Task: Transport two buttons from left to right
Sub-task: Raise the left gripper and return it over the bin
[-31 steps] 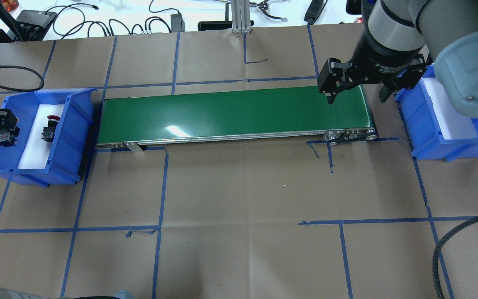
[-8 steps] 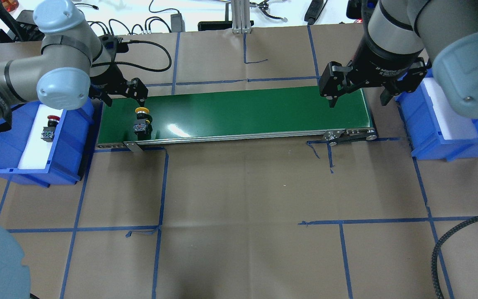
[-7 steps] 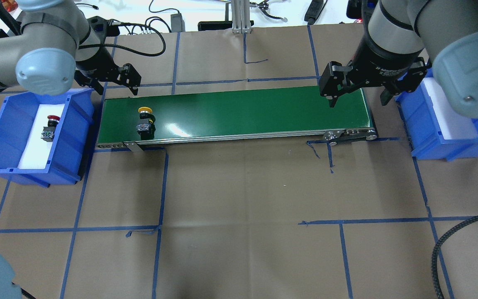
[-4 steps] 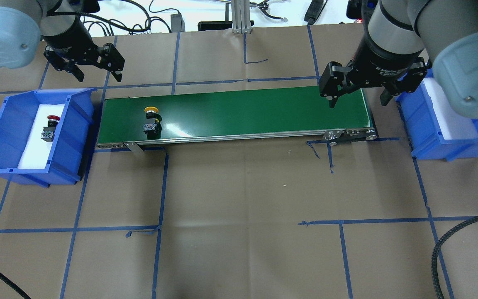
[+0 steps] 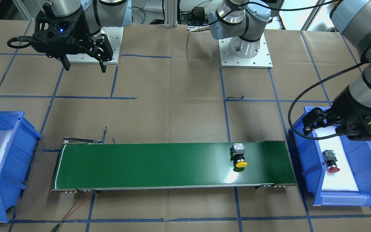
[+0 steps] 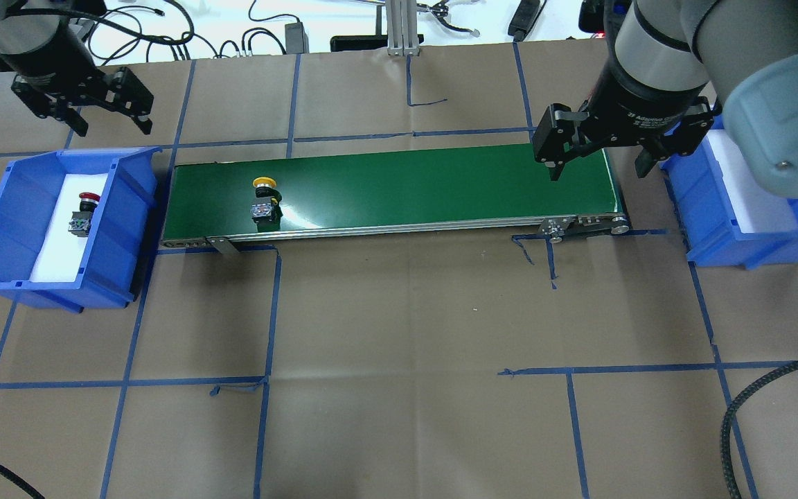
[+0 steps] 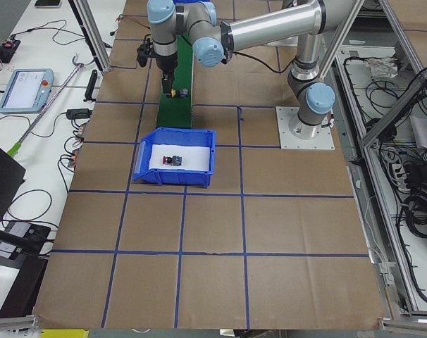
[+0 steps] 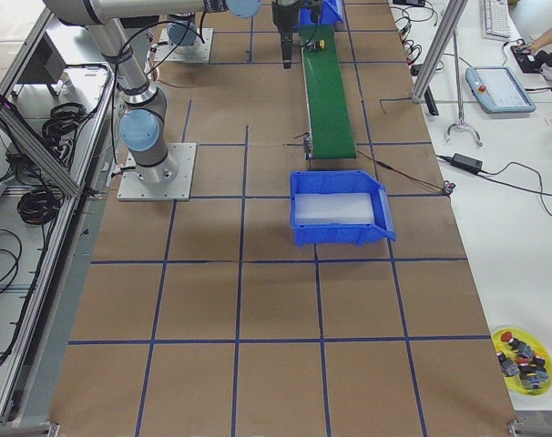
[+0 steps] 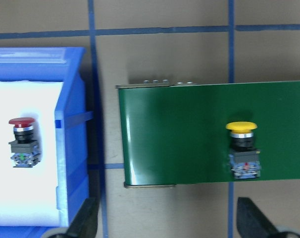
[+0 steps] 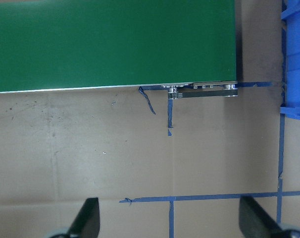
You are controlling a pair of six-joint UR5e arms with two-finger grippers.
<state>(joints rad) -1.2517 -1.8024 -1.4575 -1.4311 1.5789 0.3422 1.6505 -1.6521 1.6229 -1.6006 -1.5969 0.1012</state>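
The left gripper [image 6: 112, 127] was found in the upper left of the overhead view, pointed downward, its jaws spread wide. In the front-facing view it was recorded at the right edge, at mid-height, with the left arm [image 5: 366, 38] descending to it from the upper right corner. The right gripper [image 6: 596, 168] was observed in the upper right of the overhead view, likewise directed downward with jaws spread wide. The right arm [image 6: 759, 62] was seen filling the corner above it. In each wrist view, two dark fingertips [image 9: 85, 223] were noted at the bottom edge, set well apart.
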